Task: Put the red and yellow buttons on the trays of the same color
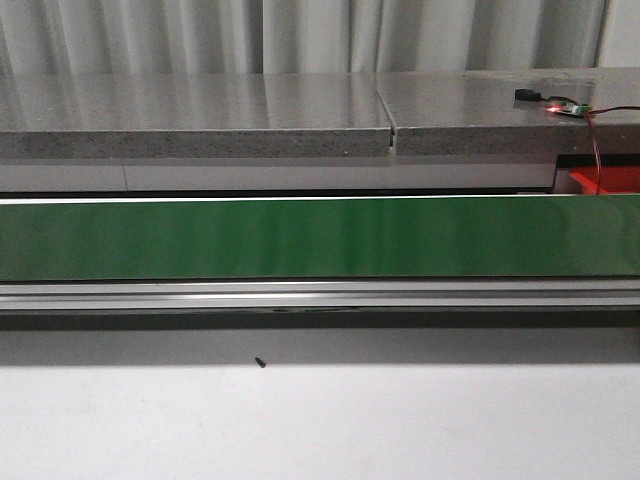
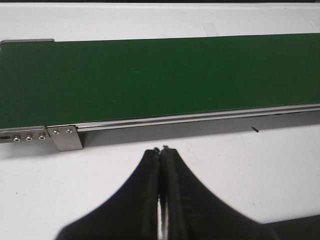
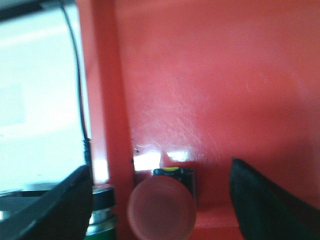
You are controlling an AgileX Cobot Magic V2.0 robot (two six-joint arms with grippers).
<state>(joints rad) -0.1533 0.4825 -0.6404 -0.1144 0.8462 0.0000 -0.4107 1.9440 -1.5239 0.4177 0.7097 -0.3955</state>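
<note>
A red button (image 3: pixel 161 209) with a round red cap and a dark base rests on the floor of the red tray (image 3: pixel 225 75), close to the tray's wall. My right gripper (image 3: pixel 160 167) is open above the tray, a dark finger on each side of the button with a gap to both. A corner of the red tray (image 1: pixel 605 180) shows at the far right behind the belt. My left gripper (image 2: pixel 161 150) is shut and empty, hovering over the white table just in front of the green conveyor belt (image 2: pixel 150 75). No yellow button or yellow tray is in view.
The green conveyor belt (image 1: pixel 320 238) spans the front view, with its metal rail (image 1: pixel 320 295) along the near side. A grey stone counter (image 1: pixel 200 115) lies behind it, carrying a small lit circuit board (image 1: pixel 565 107). A black cable (image 3: pixel 77 90) hangs beside the tray wall. A tiny black speck (image 1: pixel 260 363) lies on the table.
</note>
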